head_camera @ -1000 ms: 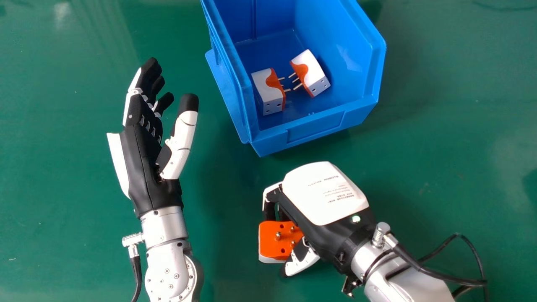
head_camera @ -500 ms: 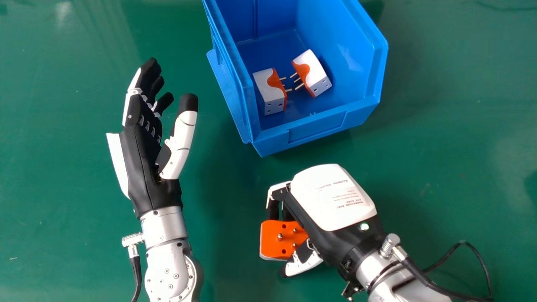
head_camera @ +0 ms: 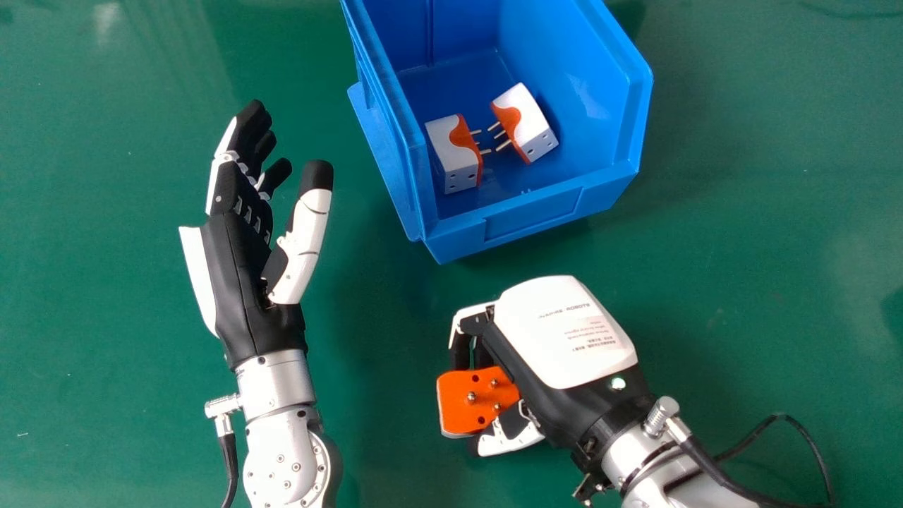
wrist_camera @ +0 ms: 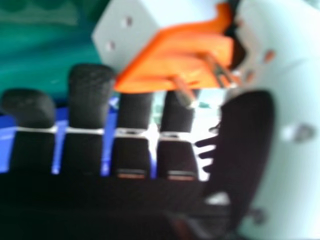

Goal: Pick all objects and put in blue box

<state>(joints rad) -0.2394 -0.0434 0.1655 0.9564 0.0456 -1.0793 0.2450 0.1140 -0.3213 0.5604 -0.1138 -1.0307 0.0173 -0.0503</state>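
At the left, over a smooth green table [head_camera: 92, 296]: one black and white left hand [head_camera: 243, 282] on a silver forearm, well apart from the box, its fingers spread loosely and only slightly bent, the thumb standing wide of them, holding nothing. A black cable [head_camera: 229, 458] runs down beside that forearm. Next, farther from the robot: one open-topped blue plastic box [head_camera: 532, 215]. Inside, on its floor, two items: a white and orange block-shaped plug adapter [head_camera: 448, 152] beside the left wall, metal pins pointing right; and a matching white and orange adapter [head_camera: 529, 127] to its right, pins turned toward the first, the two bodies apart. Next, on the robot's side of the box and outside it: one orange-faced, white-bodied plug adapter [head_camera: 458, 402], pins upward, held between the curled fingers and thumb of the black and white right hand [head_camera: 564, 331]. Last, a black cord [head_camera: 709, 462] trails from the right wrist.
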